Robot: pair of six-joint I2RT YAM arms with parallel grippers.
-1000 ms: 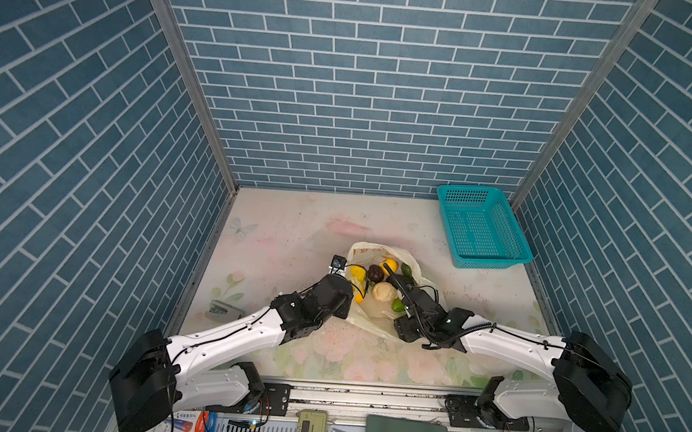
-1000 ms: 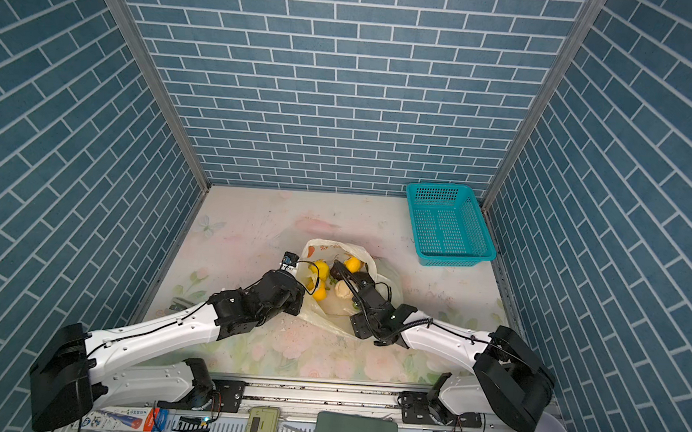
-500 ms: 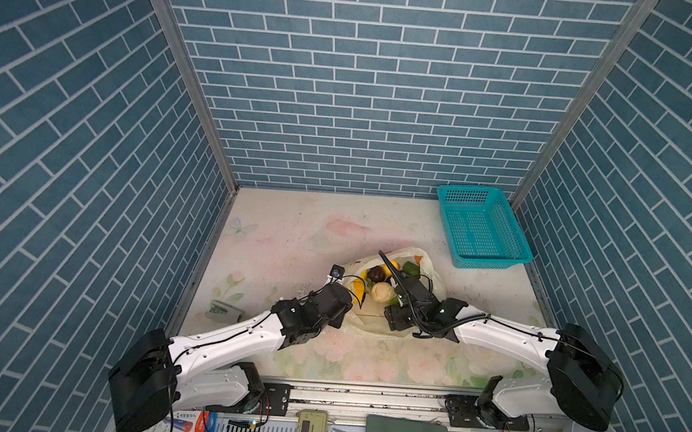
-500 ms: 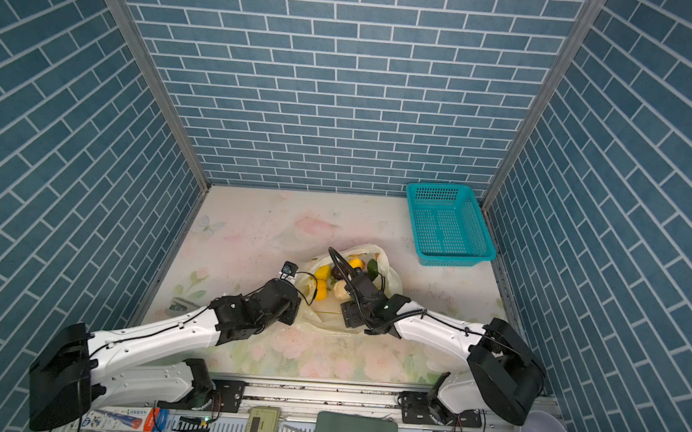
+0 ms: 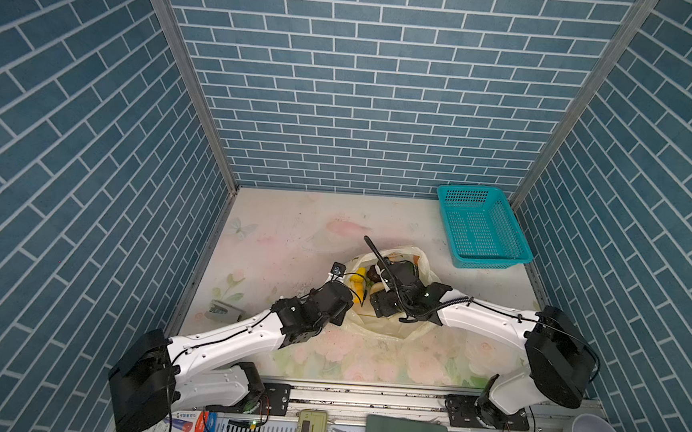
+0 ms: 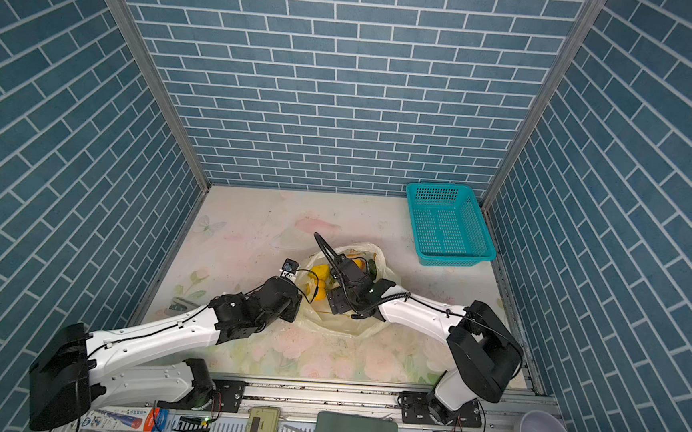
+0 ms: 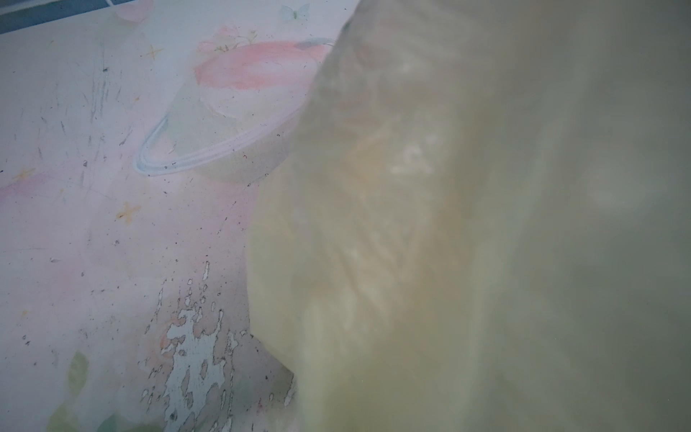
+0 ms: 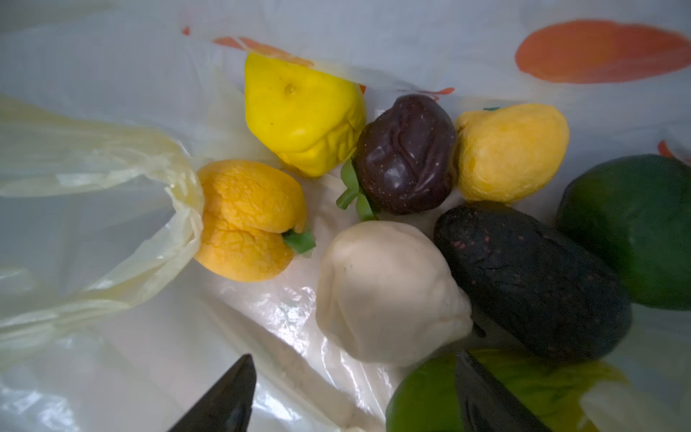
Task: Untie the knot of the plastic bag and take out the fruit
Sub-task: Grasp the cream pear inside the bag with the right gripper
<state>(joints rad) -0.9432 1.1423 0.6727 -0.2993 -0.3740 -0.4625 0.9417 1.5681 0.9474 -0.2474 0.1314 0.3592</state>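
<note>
While I look down through both top views, the thin, translucent pale yellow plastic bag (image 5: 422, 264) lies with its mouth open a little toward four o'clock from the centre of the flower-printed worktop (image 5: 293, 230). The teal perforated plastic basket (image 5: 487, 262) stands well apart at two o'clock.

My left gripper (image 5: 346, 307) sits at the bag's eight o'clock edge with its jaws clenched. Blurred bag film covers most of that wrist camera, so I cannot tell whether any plastic is pinched.

My right gripper (image 8: 355, 374) reaches into the bag from between three and four o'clock, jaws released and spread wide, grasping nothing. The cream-white lumpy fruit (image 8: 385, 291) sits just ahead of the gap, touching the black oval fruit (image 8: 531, 284). One dark finger (image 8: 486, 396) lies across the light green fruit (image 8: 422, 396). Beyond them cluster the wrinkled orange fruit (image 8: 246, 220), the bright yellow fruit (image 8: 299, 112), the dark maroon fruit (image 8: 405, 157), the yellow-orange fruit (image 8: 512, 153) and the dark green fruit (image 8: 635, 232).
</note>
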